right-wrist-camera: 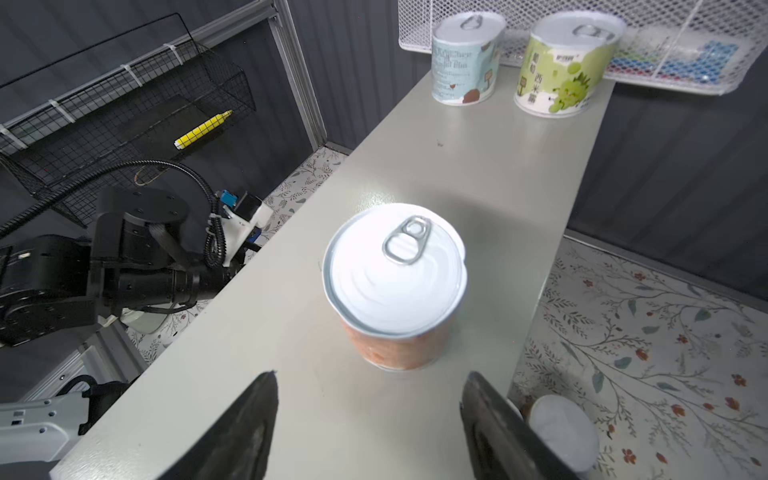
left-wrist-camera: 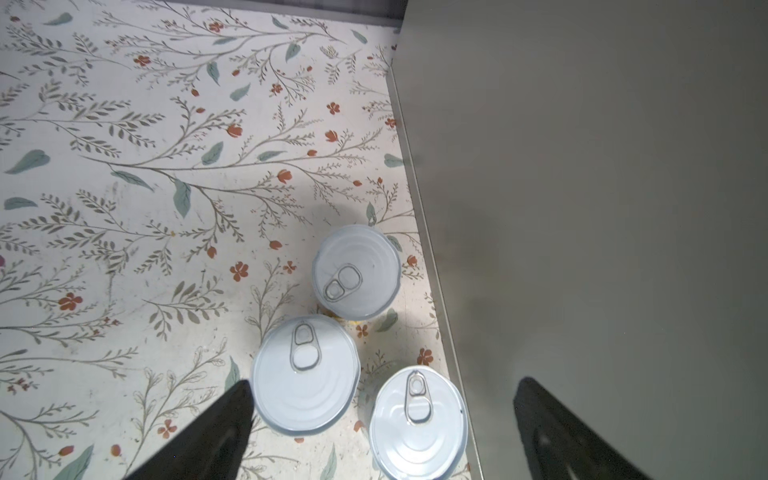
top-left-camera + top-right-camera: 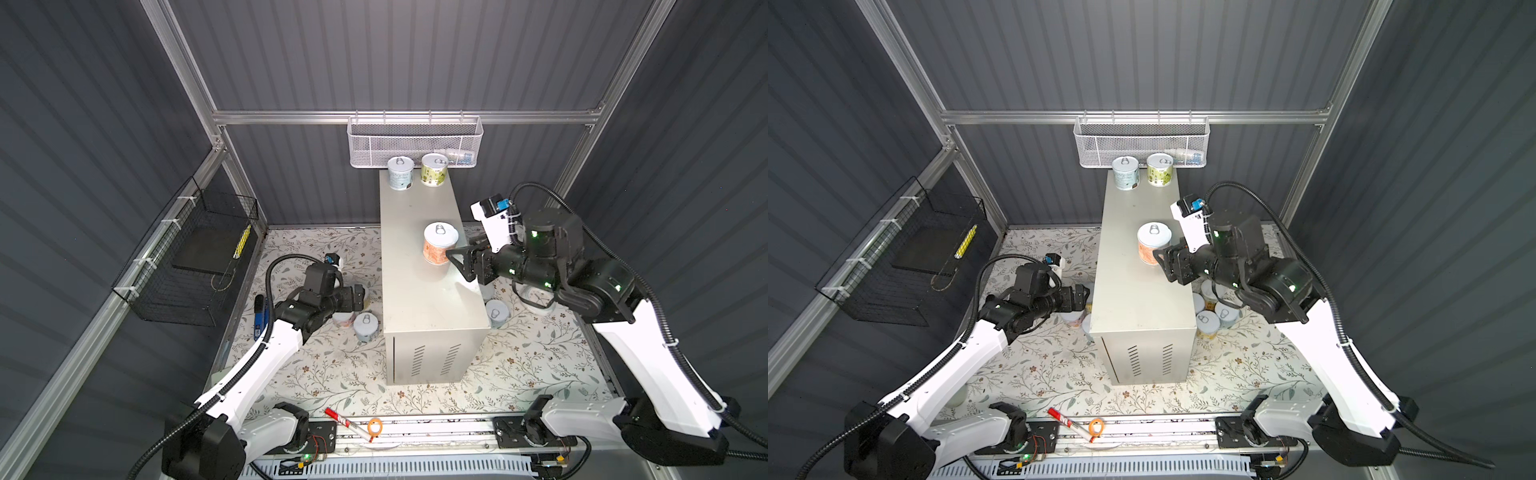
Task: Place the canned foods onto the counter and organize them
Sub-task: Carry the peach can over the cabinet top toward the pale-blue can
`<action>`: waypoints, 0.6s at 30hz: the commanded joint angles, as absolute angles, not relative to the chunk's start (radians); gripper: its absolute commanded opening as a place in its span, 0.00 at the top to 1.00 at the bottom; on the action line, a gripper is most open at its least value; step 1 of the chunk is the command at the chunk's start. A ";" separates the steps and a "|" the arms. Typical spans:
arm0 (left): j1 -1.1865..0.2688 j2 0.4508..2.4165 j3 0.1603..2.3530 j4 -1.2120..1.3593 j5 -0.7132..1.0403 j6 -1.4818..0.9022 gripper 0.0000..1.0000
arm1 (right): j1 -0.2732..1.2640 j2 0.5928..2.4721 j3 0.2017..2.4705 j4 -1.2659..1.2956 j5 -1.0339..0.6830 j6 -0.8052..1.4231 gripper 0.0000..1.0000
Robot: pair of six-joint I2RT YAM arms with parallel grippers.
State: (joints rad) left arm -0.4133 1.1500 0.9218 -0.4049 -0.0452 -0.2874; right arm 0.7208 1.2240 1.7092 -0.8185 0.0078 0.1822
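The counter [image 3: 424, 299] is a cream metal box standing on the floral floor. Three canned foods stand on its top: a pale blue one [image 3: 400, 172] and a green one [image 3: 434, 169] at the far end, and an orange-pink one [image 3: 439, 243] near the middle. My right gripper [image 1: 370, 376] is open just short of the orange-pink can [image 1: 395, 274], touching nothing. Low at the counter's left side, my left gripper [image 2: 384, 382] hangs open over three floor cans [image 2: 305, 372], [image 2: 356, 272], [image 2: 417, 424]. More cans [image 3: 1208, 322] stand on the floor to the counter's right.
A white mesh basket [image 3: 415, 141] hangs on the back wall just behind the far cans. A black wire basket [image 3: 191, 257] with a yellow marker [image 3: 242, 241] is on the left wall. A red marker [image 3: 349, 424] and an orange ring [image 3: 375, 426] lie at the front rail.
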 commanded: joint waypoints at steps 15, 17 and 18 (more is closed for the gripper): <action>-0.408 1.157 0.929 -0.401 -0.039 -0.284 0.03 | 0.700 1.290 1.537 -0.514 0.082 0.257 0.35; -0.408 1.163 0.929 -0.400 -0.037 -0.284 0.03 | 0.691 1.321 1.562 -0.511 0.071 0.251 0.36; -0.408 1.164 0.929 -0.398 -0.035 -0.284 0.03 | 0.687 1.336 1.574 -0.505 0.071 0.249 0.36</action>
